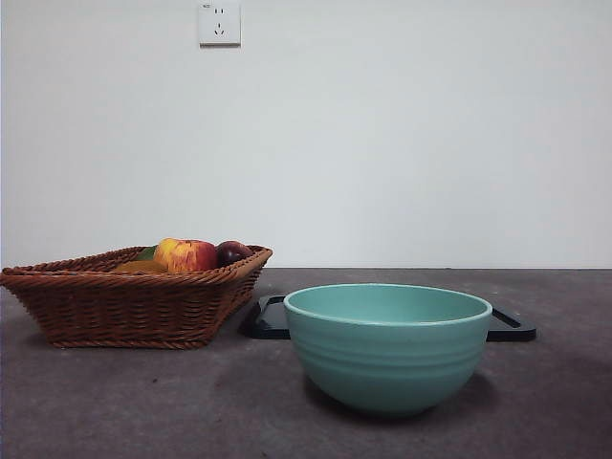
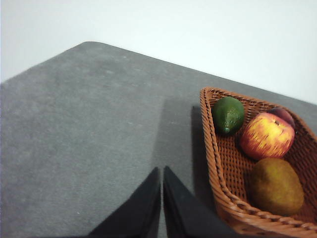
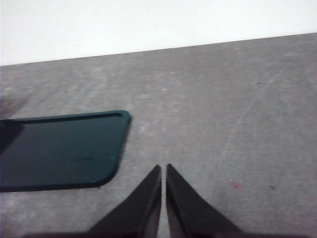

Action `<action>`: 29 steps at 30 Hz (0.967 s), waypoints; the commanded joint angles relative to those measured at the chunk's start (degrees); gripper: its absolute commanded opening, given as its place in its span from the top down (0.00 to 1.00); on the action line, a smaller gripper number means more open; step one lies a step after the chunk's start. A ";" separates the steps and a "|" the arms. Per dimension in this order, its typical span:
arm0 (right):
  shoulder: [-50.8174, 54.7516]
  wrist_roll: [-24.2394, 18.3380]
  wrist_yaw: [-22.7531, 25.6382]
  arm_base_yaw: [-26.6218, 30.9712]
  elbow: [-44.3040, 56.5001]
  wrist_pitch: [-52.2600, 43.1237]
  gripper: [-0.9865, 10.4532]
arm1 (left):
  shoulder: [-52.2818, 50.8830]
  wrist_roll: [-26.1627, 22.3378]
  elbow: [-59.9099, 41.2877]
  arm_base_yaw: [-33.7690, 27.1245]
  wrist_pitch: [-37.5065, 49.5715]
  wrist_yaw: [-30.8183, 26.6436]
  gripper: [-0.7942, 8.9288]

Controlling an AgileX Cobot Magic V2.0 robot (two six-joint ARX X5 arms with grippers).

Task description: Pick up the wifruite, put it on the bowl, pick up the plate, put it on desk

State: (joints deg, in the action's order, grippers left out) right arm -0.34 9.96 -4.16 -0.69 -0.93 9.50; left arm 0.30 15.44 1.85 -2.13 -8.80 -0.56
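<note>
We see the teal bowl (image 1: pixel 387 346) standing near and empty on the desk (image 1: pixel 143 402), with a flat dark plate (image 1: pixel 510 327) lying just behind it. To one side sits a wicker basket (image 1: pixel 124 306).

From the left wrist view, the basket (image 2: pixel 223 163) holds four fruits: a green lime (image 2: pixel 228 114), a red-and-yellow apple (image 2: pixel 267 135), a dark purple fruit (image 2: pixel 283 113) mostly hidden behind the apple, and the dull orange-brown fruit (image 2: pixel 276 186) lying beside the apple, close to the basket wall.

Our left gripper (image 2: pixel 162 171) hangs above bare desk just beside the basket, jaws pressed together, gripping nothing. Our right gripper (image 3: pixel 163 168) is likewise clenched and empty, over the desk near a rounded corner of the plate (image 3: pixel 59 151). Neither arm shows in the front view.
</note>
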 commanded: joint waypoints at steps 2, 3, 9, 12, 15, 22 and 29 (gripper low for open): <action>0.13 3.41 -0.31 0.09 -0.81 -0.42 0.91 | -0.11 4.48 -0.02 -0.13 -0.87 -0.04 0.91; 0.13 3.65 -0.31 0.09 -1.33 -0.39 0.91 | -0.07 4.81 0.59 -0.11 -1.62 0.13 0.91; 0.07 4.74 -0.31 0.09 -6.32 0.00 0.91 | 0.02 5.05 5.31 -0.11 -4.13 1.92 0.91; -0.63 5.05 -0.33 0.07 -9.94 1.81 0.91 | 0.26 5.22 8.41 -0.11 -5.51 2.05 0.91; -2.19 5.05 -0.35 0.07 -14.73 5.01 0.91 | 1.53 5.22 12.31 -0.11 -8.48 2.95 0.91; -10.01 2.32 -3.56 0.07 -27.91 14.99 0.91 | 9.09 2.43 22.36 -0.11 -15.63 10.86 0.91; -21.31 -2.78 -11.54 0.07 -41.27 28.98 0.91 | 20.65 -5.46 34.49 0.02 -26.14 21.05 0.91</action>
State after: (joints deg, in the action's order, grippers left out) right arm -20.45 9.50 -14.92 -0.69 -40.36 37.52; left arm 19.79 13.74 34.59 -2.11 -34.35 19.38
